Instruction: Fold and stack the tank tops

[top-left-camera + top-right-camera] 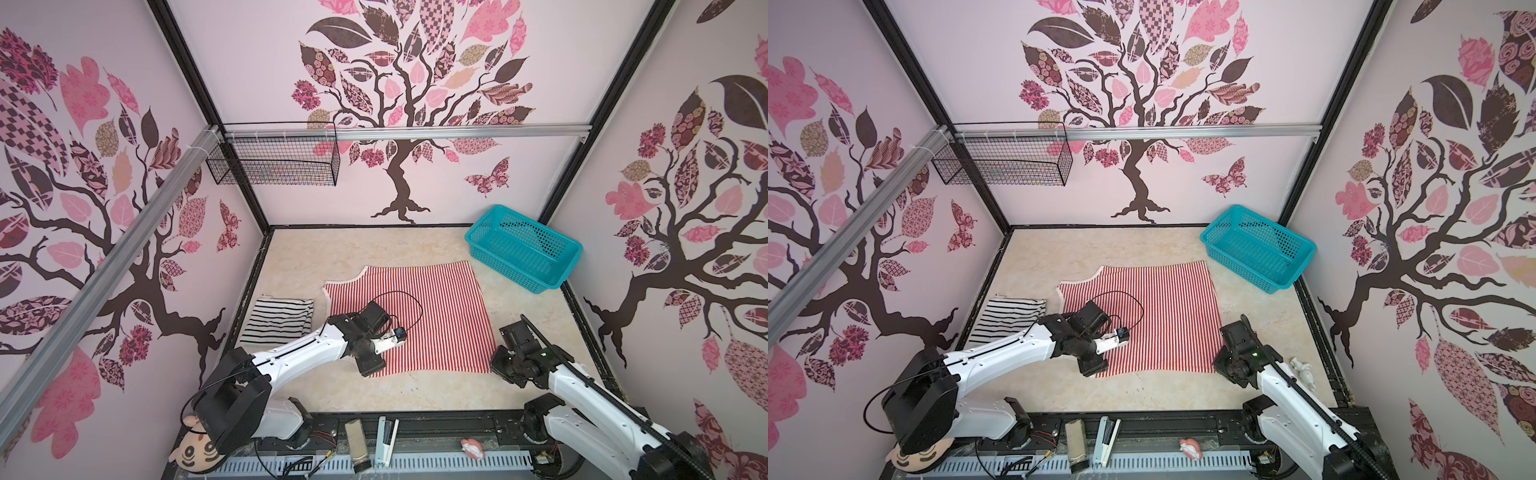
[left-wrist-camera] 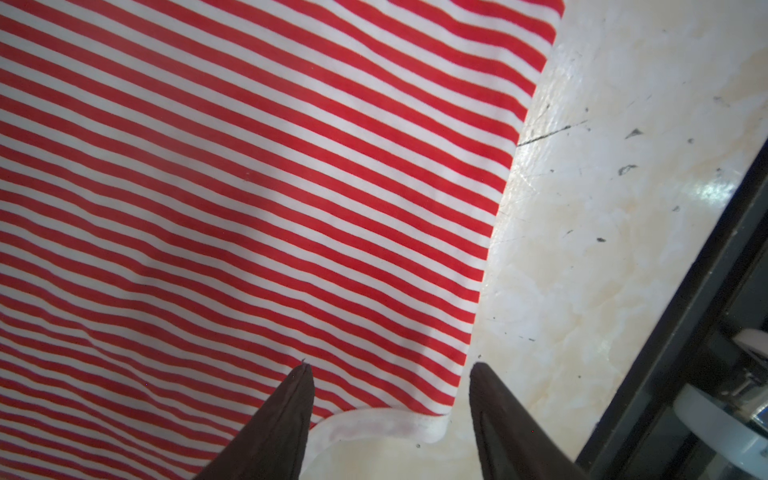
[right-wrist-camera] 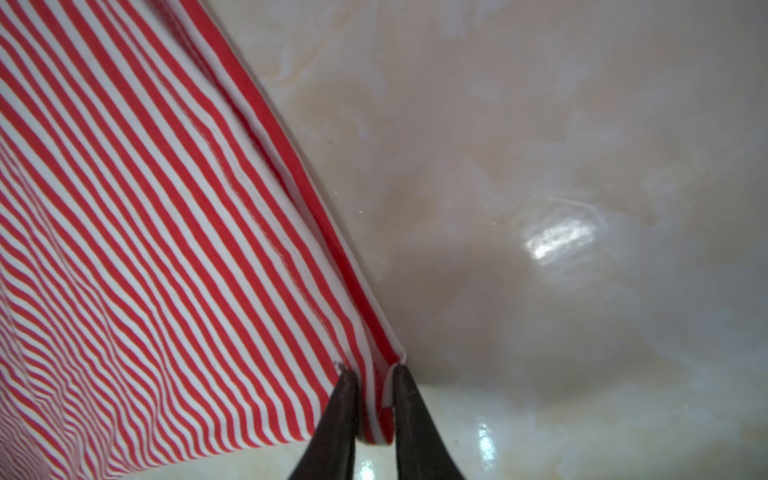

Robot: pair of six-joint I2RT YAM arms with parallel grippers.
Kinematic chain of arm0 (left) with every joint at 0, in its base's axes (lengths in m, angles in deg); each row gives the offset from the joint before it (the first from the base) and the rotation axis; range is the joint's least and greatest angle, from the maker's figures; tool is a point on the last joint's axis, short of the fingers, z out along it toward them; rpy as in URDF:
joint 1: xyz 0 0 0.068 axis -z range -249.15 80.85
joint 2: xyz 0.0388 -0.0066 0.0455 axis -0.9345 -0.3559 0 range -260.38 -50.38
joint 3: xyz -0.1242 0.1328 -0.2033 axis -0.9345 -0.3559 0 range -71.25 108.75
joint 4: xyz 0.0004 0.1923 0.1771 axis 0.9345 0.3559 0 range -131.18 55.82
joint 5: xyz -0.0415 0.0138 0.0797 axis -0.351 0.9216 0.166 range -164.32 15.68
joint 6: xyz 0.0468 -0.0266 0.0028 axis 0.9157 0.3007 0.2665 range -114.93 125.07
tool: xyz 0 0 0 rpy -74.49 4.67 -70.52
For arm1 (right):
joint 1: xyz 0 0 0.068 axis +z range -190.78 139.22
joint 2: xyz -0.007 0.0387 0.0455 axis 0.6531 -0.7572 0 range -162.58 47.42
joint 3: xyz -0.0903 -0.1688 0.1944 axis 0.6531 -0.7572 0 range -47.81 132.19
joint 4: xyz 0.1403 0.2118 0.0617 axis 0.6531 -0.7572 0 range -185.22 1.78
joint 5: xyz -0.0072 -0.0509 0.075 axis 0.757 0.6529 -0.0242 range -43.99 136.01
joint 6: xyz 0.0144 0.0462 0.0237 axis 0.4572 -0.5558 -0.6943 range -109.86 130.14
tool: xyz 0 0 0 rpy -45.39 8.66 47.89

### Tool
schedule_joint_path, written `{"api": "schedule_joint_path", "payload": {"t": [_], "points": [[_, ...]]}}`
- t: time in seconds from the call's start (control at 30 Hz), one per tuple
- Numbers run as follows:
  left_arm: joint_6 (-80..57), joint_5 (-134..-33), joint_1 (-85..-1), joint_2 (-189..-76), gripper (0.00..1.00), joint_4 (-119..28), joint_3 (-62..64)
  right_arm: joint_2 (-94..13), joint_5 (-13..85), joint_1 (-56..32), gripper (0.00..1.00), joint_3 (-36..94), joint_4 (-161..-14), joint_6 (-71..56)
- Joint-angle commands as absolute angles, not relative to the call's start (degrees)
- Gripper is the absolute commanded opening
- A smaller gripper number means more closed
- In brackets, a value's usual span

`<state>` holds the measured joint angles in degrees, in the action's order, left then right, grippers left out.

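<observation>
Cream marbled tabletop [image 1: 332, 249], enclosed by walls papered with pink-leaved trees. My right pincer [image 3: 375, 370] stands narrow, its two dark fingers nipping a bunched corner of the red-and-white tank top [image 3: 145, 249]. In both top views that corner is the cloth's lower right. My left pincer [image 2: 390, 365] stands wide at the cloth's lower left. One finger is over the stripes and the other over bare table, with a pale-trimmed corner lying ungripped between them. Whether the tips touch down I cannot tell.

Spread flat at the centre of both top views, the red-and-white tank top has narrow stripes running toward the back wall. Pale trim lines the curved cut-out at its upper left.

The black-and-white tank top [image 1: 278, 320] lies just left of it and apart from it. It is folded into a compact rectangle beside the left wall.

Containers:
- A teal plastic basket [image 1: 515, 268] sits askew in the upper right corner of the table, and only its own perforated floor shows inside.
- A black wire basket [image 1: 274, 166] hangs from the rail at upper left, and I cannot tell what it holds.
</observation>
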<state>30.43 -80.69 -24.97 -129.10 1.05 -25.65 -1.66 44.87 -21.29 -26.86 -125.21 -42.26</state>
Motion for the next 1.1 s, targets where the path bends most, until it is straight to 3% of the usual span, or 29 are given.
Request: {"api": "schedule_joint_path", "payload": {"t": [0.0, 0.1, 0.57, 0.8, 1.07], "points": [[31.33, -82.08, -24.78, -129.09, 0.64, 2.09, -27.02, -1.80, 45.42, -21.22, 0.09, -25.15, -125.65, -41.88], [32.18, -82.58, -24.71, -129.28, 0.64, 2.95, -27.36, -2.07, 45.31, -21.19, 0.00, -24.54, -125.70, -41.71], [34.13, -73.86, -21.64, -131.35, 0.66, 2.66, -29.65, -2.31, 45.41, -21.19, 0.00, -20.79, -126.64, -40.40], [35.07, -74.76, -21.56, -130.22, 0.66, 3.99, -30.37, -4.50, 44.18, -21.19, 0.00, -20.65, -124.29, -40.31], [34.82, -75.97, -20.86, -130.68, 0.48, 3.43, -30.55, -5.14, 43.75, -21.18, 0.00, -20.30, -123.81, -40.04]]}}
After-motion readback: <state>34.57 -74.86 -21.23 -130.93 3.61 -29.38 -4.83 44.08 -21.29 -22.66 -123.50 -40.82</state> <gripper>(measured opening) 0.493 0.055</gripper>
